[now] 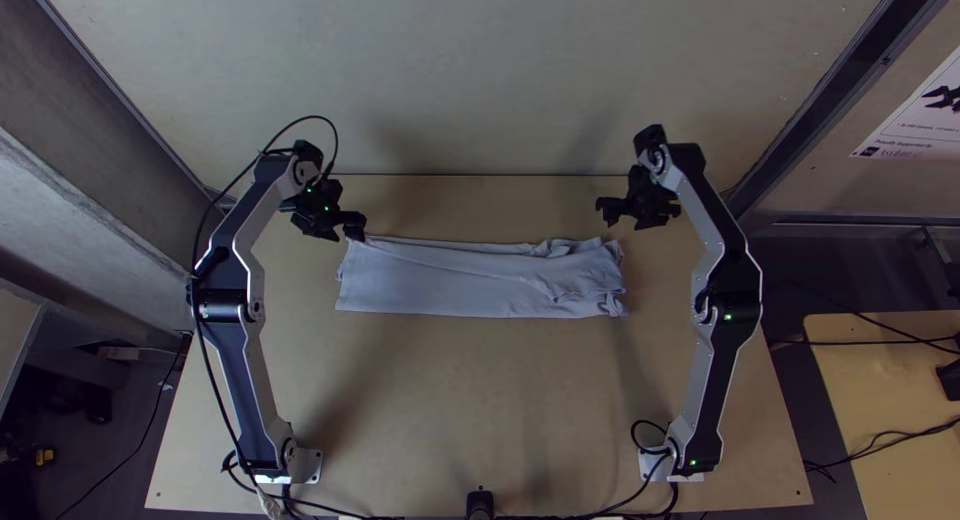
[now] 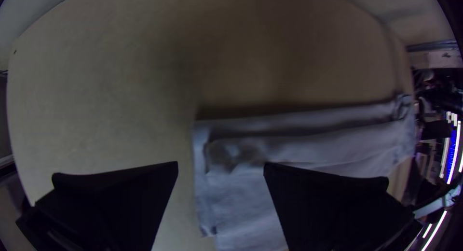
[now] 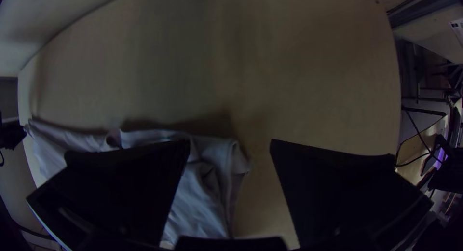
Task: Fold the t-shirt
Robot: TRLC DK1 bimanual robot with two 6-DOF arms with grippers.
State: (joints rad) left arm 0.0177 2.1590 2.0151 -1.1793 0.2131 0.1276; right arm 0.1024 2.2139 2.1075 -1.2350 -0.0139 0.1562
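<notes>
The light grey-blue t-shirt [image 1: 450, 280] lies folded into a long flat strip across the table, its right end wrinkled and its left end smoother. My left gripper [image 1: 350, 228] hovers at the strip's far left corner; in the left wrist view the left gripper [image 2: 221, 169] has its fingers wide apart above the edge of the t-shirt [image 2: 308, 145]. Beyond the strip's far right corner is my right gripper [image 1: 612, 210]. The right wrist view has the right gripper [image 3: 229, 147] open over the wrinkled end of the t-shirt [image 3: 202, 198], with nothing held.
Bare light wooden table [image 1: 480, 400] lies between the strip and the arm bases. A pale wall [image 1: 480, 80] rises behind the table's far edge. Cables [image 1: 350, 512] run along the near edge, and a second wooden table [image 1: 890, 400] stands off to the right.
</notes>
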